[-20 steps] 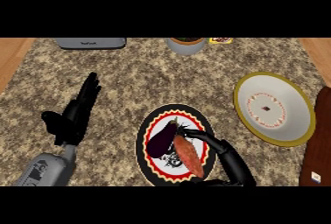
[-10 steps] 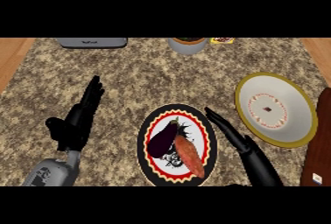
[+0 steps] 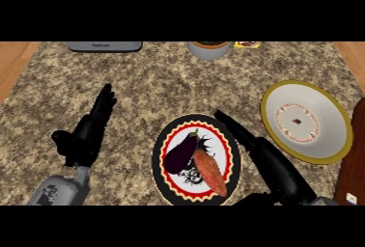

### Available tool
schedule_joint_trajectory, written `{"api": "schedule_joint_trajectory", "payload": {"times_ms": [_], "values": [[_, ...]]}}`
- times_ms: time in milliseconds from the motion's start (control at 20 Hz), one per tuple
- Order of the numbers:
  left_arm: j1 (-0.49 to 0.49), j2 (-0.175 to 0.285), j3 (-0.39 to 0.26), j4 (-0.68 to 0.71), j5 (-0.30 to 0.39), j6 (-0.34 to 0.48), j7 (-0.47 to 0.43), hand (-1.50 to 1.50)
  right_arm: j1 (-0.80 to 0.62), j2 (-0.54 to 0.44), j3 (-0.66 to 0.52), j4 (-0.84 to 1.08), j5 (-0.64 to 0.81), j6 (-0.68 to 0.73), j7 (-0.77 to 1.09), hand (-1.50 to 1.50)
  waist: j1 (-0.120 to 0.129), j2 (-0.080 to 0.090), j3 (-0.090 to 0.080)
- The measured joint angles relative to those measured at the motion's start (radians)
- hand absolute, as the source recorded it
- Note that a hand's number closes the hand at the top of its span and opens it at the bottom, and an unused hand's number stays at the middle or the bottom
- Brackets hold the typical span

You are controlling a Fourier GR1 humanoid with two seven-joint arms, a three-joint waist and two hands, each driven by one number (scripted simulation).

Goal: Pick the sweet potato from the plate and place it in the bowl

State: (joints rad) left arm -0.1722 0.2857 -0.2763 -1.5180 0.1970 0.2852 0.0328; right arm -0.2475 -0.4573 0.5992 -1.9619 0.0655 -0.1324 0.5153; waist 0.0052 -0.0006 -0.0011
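Fingers of right hand stretch over right rim of plate, near bowl.

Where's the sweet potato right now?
Head view, lower centre: the sweet potato lies on the plate, right of the eggplant, with the right hand just right of it and the bowl farther right.

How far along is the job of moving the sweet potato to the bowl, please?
Nothing is done yet: the sweet potato lies on the plate beside the eggplant. The right robot hand is open by the plate's right rim, holding nothing. Grasping, carrying and placing in the bowl remain.
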Motion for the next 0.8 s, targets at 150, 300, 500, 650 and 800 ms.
{"api": "schedule_joint_trajectory", "payload": {"times_ms": [150, 300, 500, 650, 800], "values": [[-0.004, -0.002, 0.014, 0.002, -0.004, -0.008, 0.007, 0.0, -0.039, 0.017, -0.001, 0.06, -0.011, 0.063, 0.053, -1.5, 0.001, 0.001, 0.0], [0.018, 0.004, 0.024, -0.031, -0.01, -0.021, 0.02, 0.0, -0.042, 0.03, 0.003, 0.091, -0.003, 0.115, 0.089, -1.5, 0.001, 0.0, 0.001], [0.004, -0.028, 0.037, -0.027, -0.038, -0.026, 0.037, 0.0, -0.01, 0.06, -0.013, 0.129, 0.017, 0.182, 0.066, -1.5, -0.003, 0.001, 0.001], [0.013, -0.043, 0.055, -0.011, -0.053, -0.045, 0.018, 0.0, 0.032, 0.075, -0.036, 0.14, 0.026, 0.228, 0.025, -1.5, -0.004, 0.0, 0.001], [0.014, -0.057, 0.068, -0.006, -0.079, -0.056, 0.022, 0.0, 0.068, 0.107, -0.061, 0.156, 0.042, 0.253, -0.018, -1.5, -0.005, 0.0, 0.001]]}}
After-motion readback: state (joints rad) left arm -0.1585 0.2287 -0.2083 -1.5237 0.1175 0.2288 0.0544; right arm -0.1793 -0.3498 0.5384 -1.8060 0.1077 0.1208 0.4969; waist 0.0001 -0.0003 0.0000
